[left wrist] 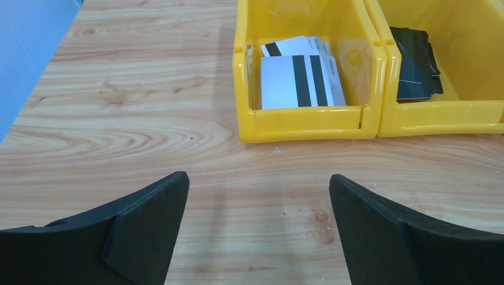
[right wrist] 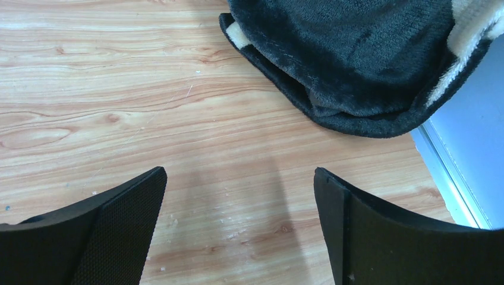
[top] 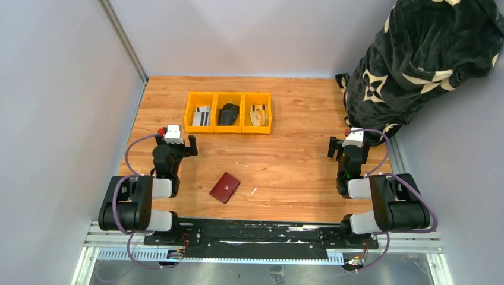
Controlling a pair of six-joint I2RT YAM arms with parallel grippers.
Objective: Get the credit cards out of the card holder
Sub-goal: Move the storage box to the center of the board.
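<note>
Wooden table between grey walls bears yellow bin and card holder.

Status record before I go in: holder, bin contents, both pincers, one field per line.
card holder: closed, flat on the table between the arms, untouched
yellow bin, left compartment: striped cards
middle compartment: black cards
right compartment: tan cards
left pincer: open, empty, facing the bin
right pincer: open, empty, near the dark blanket
</note>
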